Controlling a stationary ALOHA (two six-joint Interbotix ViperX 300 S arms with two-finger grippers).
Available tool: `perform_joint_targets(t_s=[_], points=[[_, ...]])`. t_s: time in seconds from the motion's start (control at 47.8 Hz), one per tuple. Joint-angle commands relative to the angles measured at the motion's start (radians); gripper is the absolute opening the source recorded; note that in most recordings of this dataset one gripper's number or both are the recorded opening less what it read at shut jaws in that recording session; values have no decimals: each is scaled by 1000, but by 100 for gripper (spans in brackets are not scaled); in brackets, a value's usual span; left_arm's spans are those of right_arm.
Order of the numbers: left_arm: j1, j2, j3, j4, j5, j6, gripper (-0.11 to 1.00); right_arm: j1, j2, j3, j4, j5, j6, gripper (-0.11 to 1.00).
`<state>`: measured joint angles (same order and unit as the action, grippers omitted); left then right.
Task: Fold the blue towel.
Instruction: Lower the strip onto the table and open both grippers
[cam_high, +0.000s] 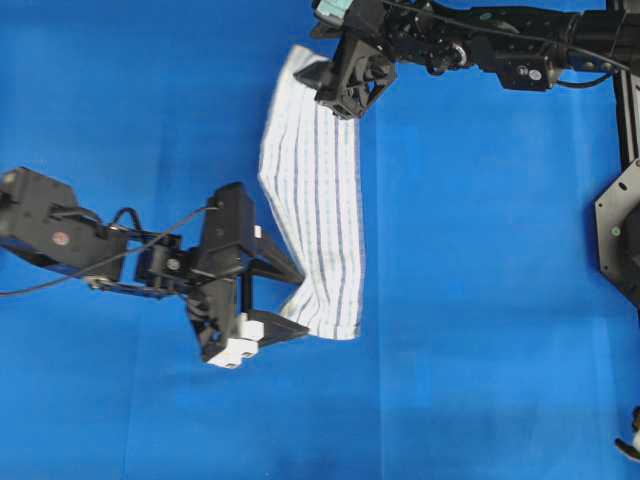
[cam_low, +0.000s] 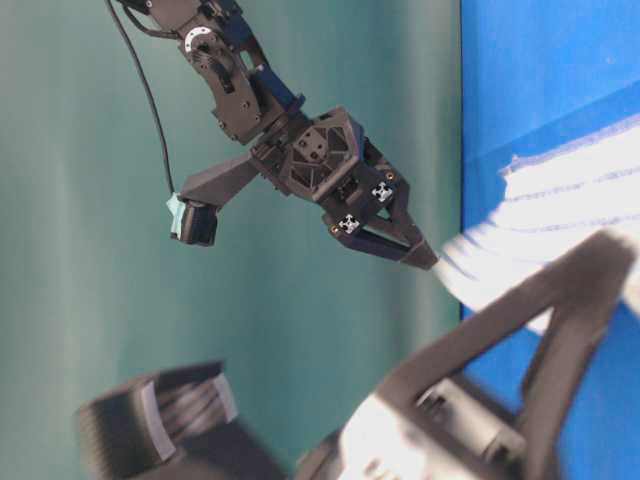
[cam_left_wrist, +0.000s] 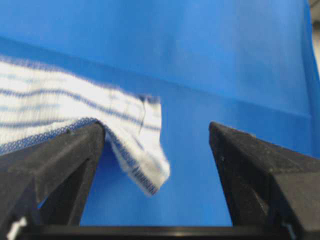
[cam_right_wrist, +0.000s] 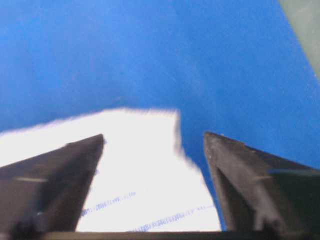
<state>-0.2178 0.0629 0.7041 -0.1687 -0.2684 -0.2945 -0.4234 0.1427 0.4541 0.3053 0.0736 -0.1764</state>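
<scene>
Blue towel (cam_high: 312, 190), a white cloth with thin blue stripes, is lying as a long folded strip on the blue-covered desk (cam_high: 480, 300), running from the far edge toward the near middle. Left gripper (cam_high: 290, 300) is sitting at the strip's near end with its jaws spread wide; one finger (cam_left_wrist: 65, 150) is touching the drooping corner, pinching nothing. Right gripper (cam_high: 345, 95) is hovering over the far end, jaws also spread apart, with cloth showing between them.
</scene>
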Motion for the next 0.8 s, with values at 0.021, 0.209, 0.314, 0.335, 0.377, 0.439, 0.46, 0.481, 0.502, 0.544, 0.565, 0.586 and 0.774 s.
perform_joint_targets(t_s=[0.021, 0.209, 0.314, 0.335, 0.377, 0.439, 0.46, 0.481, 0.502, 0.544, 0.565, 0.586, 0.774], points=[[6, -115, 20, -3, 54, 9, 73, 5, -61, 5, -6, -5, 2, 90], [32, -272, 78, 8, 130, 26, 72, 5, -160, 64, -6, -3, 6, 87], [61, -345, 104, 9, 146, 51, 72, 3, -222, 109, -8, -2, 8, 87], [71, -354, 109, 8, 147, 58, 72, 3, -235, 118, -6, 0, 8, 87], [92, -371, 117, 9, 149, 72, 72, 3, -258, 135, -6, 0, 9, 87], [130, -388, 127, 9, 149, 97, 72, 3, -295, 167, -6, 0, 11, 87], [143, -393, 130, 8, 149, 104, 72, 3, -304, 176, -6, -3, 12, 87], [158, -394, 135, 9, 150, 114, 72, 3, -311, 186, -6, -5, 14, 87], [184, -396, 137, 9, 149, 129, 72, 3, -319, 193, -6, -5, 14, 87], [215, -394, 138, 9, 150, 153, 72, 3, -331, 212, -3, -5, 17, 87], [230, -393, 138, 9, 152, 166, 72, 3, -337, 219, -3, -5, 17, 87], [245, -391, 137, 9, 152, 183, 72, 3, -344, 227, -3, -6, 17, 87], [348, -365, 129, 9, 152, 287, 72, 3, -400, 288, 11, -9, 25, 87]])
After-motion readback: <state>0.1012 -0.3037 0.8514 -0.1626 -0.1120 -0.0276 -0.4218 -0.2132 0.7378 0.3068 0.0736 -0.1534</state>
